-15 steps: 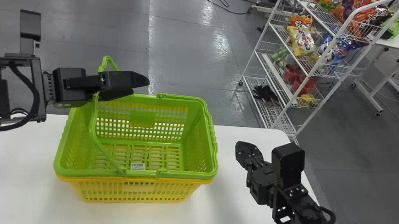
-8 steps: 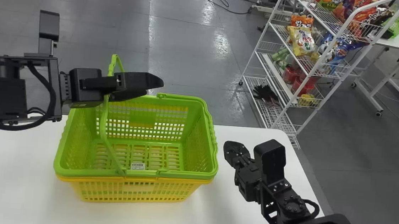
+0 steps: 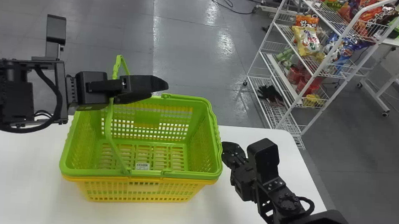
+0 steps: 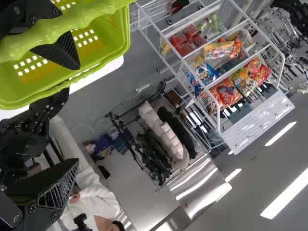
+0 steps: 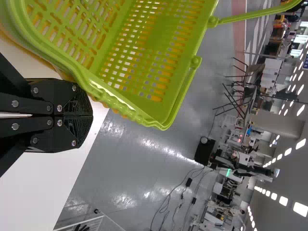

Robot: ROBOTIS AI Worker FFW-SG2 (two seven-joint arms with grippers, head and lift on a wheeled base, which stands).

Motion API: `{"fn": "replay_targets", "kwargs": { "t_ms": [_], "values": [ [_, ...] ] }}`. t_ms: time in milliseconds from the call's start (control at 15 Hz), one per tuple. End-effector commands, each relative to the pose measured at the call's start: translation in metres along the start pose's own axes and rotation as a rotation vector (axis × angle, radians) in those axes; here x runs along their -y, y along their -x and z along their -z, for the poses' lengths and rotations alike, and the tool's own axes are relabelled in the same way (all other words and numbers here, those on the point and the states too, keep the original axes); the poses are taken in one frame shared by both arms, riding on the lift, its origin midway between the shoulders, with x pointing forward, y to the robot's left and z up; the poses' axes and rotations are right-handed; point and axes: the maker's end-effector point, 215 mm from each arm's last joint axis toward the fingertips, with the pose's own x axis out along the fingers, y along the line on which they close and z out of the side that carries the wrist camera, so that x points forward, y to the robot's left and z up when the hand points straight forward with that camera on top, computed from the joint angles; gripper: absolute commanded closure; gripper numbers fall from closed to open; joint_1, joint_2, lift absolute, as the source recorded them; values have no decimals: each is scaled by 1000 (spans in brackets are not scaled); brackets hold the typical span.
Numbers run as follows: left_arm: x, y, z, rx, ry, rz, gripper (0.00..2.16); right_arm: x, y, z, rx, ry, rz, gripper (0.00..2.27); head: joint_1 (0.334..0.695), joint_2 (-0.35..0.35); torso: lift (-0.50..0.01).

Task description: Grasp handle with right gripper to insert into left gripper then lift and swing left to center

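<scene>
While the green plastic basket [image 3: 180, 175] sat in the yellow plastic basket [image 3: 136, 189] on the white table [image 3: 20, 169], its green plastic handle [image 3: 109, 119] stood up toward ten o'clock. Your black left gripper [image 3: 159, 90], at eleven o'clock, had its flat fingers wide apart near the handle, pinching nothing. Your black right gripper [image 3: 225, 150], at three o'clock, was closed and empty, just beside the rim.

- Two baskets were nested: one green basket [image 3: 202, 140] inside one yellow basket [image 3: 143, 187].
- Two handles belonged to the green one: one raised handle [image 3: 109, 119] and one folded handle [image 3: 216, 125].
- One label [image 3: 143, 166] lay inside.
- There was one left gripper [image 3: 159, 91] and one right gripper [image 3: 224, 151], with two fingers [image 5: 79, 132] each.
- One desk [image 3: 20, 165] carried the baskets.
- One wire rack [image 3: 332, 51] stood beyond.
</scene>
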Motion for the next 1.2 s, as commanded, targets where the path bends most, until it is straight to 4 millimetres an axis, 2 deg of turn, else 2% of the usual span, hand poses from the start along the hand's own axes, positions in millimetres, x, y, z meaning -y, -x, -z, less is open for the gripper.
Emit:
{"fn": "replay_targets", "kwargs": {
  "t_ms": [0,333,533,800,1133],
  "values": [
    [0,0,1,0,0,0,137,-3,0,-3,5,-9,-7,2040,695,-238,-93],
    [2,2,0,4,1,7,140,-1,5,-18,36,-48,-12,2040,695,-234,-93],
    [3,2,-1,6,0,8,140,-4,10,-36,66,-66,-24,2040,695,-229,-93],
    [5,0,-2,8,-1,12,140,-23,13,-61,99,-85,-63,2040,695,-211,-93],
    [5,-4,-5,2,-10,7,140,-46,7,-85,120,-96,-95,2040,695,-179,-93]
  ]
}}
